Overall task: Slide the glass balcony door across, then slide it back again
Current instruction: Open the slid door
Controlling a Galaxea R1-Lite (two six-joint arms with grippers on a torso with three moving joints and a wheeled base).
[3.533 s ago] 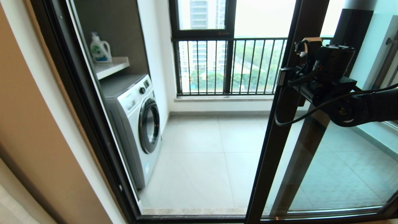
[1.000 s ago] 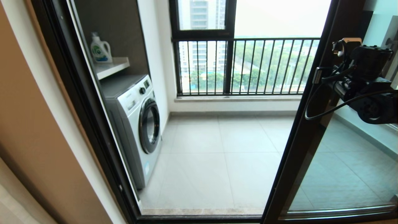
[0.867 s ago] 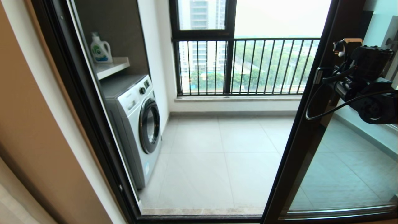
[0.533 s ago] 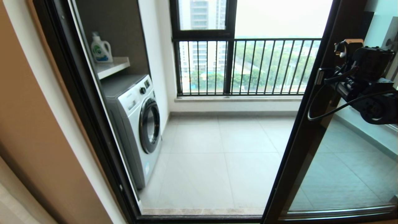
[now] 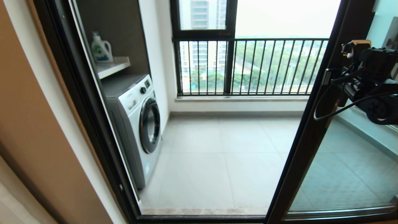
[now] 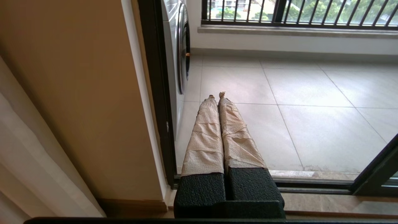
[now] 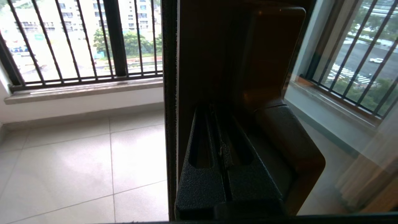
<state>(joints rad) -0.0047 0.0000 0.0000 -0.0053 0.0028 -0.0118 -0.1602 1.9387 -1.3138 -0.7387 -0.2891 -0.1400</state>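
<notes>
At far right of the head view, the right pincer [image 7: 217, 124] presses closed fingers against the handle [image 7: 273, 93] of the glass balcony door [image 5: 311, 140], likely to push it along. Left pincer [image 6: 217, 98] idles shut, low by the doorway. Beyond: tiled floor [image 5: 217, 155], washing machine [image 5: 136, 124], railing [image 5: 248, 65].

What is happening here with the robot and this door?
The robot's right gripper, its fingers pressed together, sits against the stile of the tall glass balcony door in a slim dark metal frame, beside the dark bar handle. The door stands far to the right, so the way to the tiled balcony is wide open. The left gripper, shut and wrapped in beige tape, hangs idle low by the door track. A white washing machine stands on the balcony's left side.
</notes>
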